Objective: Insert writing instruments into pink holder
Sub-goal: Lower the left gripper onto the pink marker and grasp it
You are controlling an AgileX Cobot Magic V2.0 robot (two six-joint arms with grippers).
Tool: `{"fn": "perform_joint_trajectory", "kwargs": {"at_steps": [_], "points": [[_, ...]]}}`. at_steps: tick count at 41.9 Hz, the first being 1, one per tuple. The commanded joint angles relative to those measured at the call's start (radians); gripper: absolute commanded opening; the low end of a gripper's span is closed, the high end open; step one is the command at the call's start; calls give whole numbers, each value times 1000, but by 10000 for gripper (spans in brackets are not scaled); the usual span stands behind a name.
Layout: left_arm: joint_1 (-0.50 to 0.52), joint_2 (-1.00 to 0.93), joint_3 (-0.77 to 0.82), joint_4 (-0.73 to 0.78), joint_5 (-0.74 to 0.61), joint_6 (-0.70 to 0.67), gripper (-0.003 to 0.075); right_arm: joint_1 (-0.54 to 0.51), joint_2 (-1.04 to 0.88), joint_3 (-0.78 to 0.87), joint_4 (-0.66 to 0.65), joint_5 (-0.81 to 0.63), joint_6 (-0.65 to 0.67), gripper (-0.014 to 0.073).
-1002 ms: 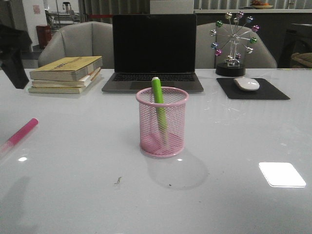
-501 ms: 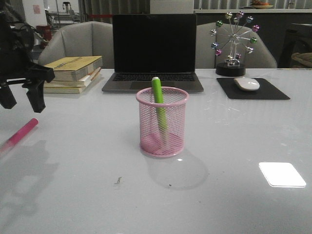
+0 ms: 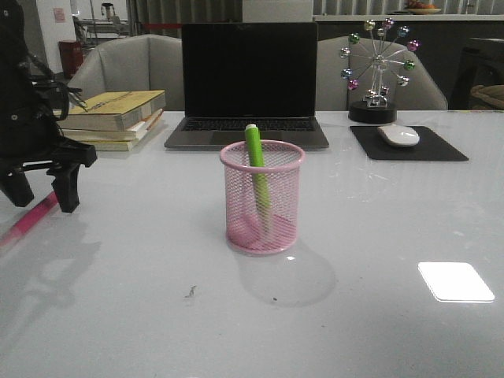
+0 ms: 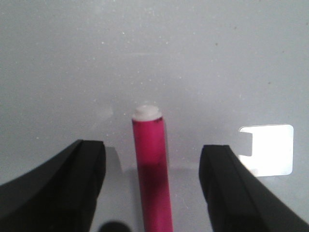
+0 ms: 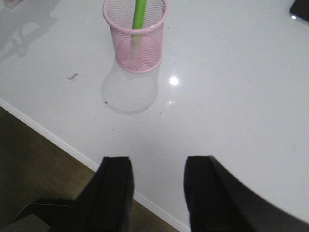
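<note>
Pink holder [image 3: 262,197]: stood upright on the white table [image 3: 378,236], near the middle, in front of the laptop [image 3: 248,83]. It is also seen from the right wrist view [image 5: 135,35], with its round shadow on the table beside it.

Green marker [image 3: 257,169]: held inside the pink holder, leaning slightly, its top above the rim. In the right wrist view [image 5: 139,14] it is seen through the open mouth of the cup.

Pink marker [image 3: 31,216]: laid flat on the table at the far left edge of the front view, well apart from the holder. Only part of it is shown there, behind the left arm. In the left wrist view [image 4: 153,169] its magenta barrel and pale end are shown clearly.

Left gripper [image 3: 43,193]: held low over the pink marker, fingers spread wide. In the left wrist view [image 4: 152,186] the marker is seen between the two fingers, touched by neither. Whether the fingertips reach the table cannot be told.

Right gripper [image 5: 157,193]: not shown in the front view. In its own wrist view the fingers are seen parted, nothing between them, over the near table edge, well apart from the holder.

Far side of the table: a stack of books [image 3: 110,118] at left, a mouse [image 3: 398,135] on a black pad [image 3: 409,146] at right, a ball-wheel ornament [image 3: 378,67] behind it. These are shown in the front view.
</note>
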Motion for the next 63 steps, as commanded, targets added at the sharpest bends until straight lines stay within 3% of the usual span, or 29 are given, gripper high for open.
{"fn": "perform_joint_trajectory", "kwargs": {"at_steps": [1, 24, 39, 46, 55, 63], "points": [[2, -57, -31, -5, -23, -13, 477, -7, -5, -27, -3, -61, 2, 381], [2, -45, -31, -13, -14, -13, 340, -7, -5, -27, -3, -61, 2, 381], [2, -44, -31, -13, 1, -13, 125, -7, -5, -27, -3, -61, 2, 381], [2, -60, -38, -17, 12, -13, 91, -7, -5, -27, -3, -61, 2, 381], [-56, -227, -21, -20, -90, 28, 91, -7, -5, -27, -3, -61, 2, 381], [-156, -455, 98, -20, -306, 33, 91, -7, -5, -27, -3, -61, 2, 381]]}}
